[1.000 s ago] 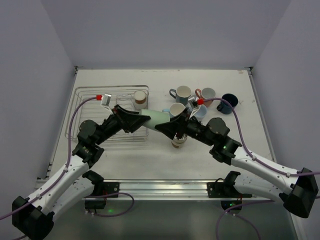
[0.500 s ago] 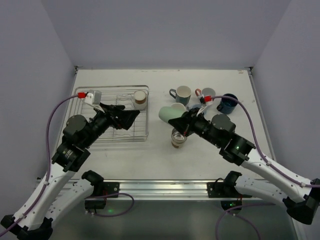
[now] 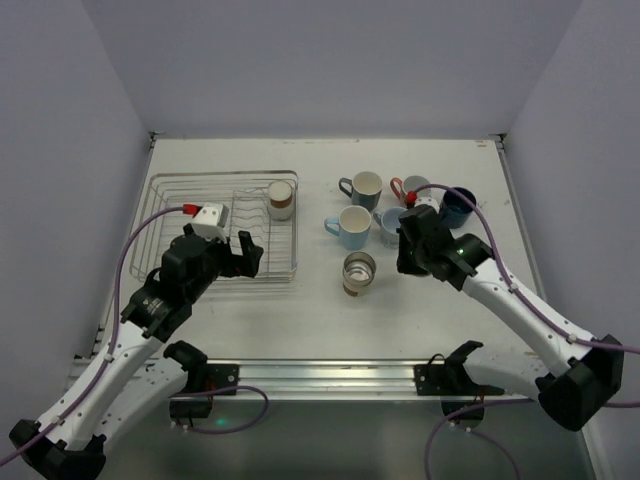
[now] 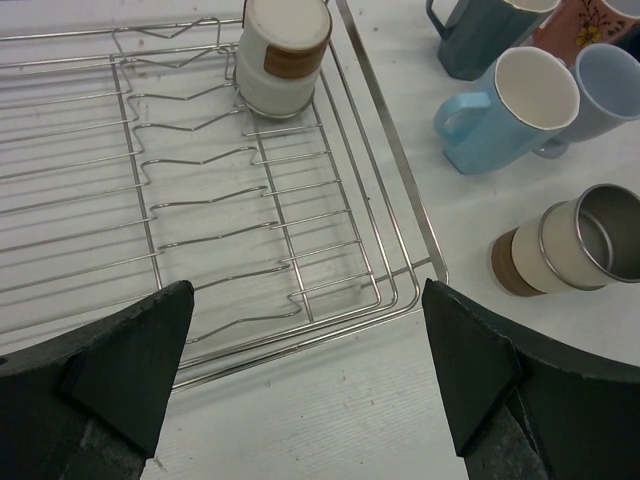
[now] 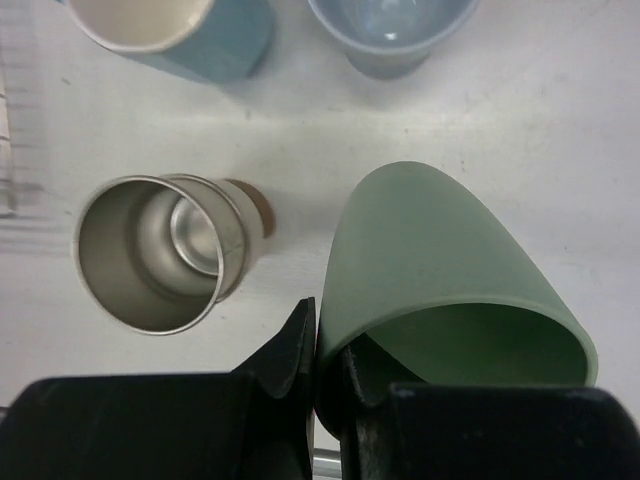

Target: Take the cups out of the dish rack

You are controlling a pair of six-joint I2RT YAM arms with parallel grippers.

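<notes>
The silver wire dish rack (image 3: 160, 200) (image 4: 380, 190) sits at the left, with one beige tumbler (image 3: 281, 199) (image 4: 285, 55) upright in its far right corner. My left gripper (image 3: 243, 256) (image 4: 308, 340) is open and empty over the rack's near right corner. My right gripper (image 3: 412, 245) (image 5: 325, 340) is shut on the rim of a pale green tumbler (image 5: 450, 270), one finger inside and one outside. It hangs above the table right of a steel-lined beige tumbler (image 3: 358, 273) (image 5: 165, 250). The top view hides the green tumbler under the wrist.
Standing on the table right of the rack: a light blue mug (image 3: 350, 226) (image 4: 510, 110), a grey-teal mug (image 3: 362, 187), a salmon pink mug (image 3: 412, 187), a navy mug (image 3: 458, 205) and a grey-blue cup (image 3: 388, 225) (image 5: 390, 30). Walls close off three sides.
The left gripper opened, let go of the green tumbler and drew back to the rack's front. The right gripper shut on the tumbler and carried it right.
</notes>
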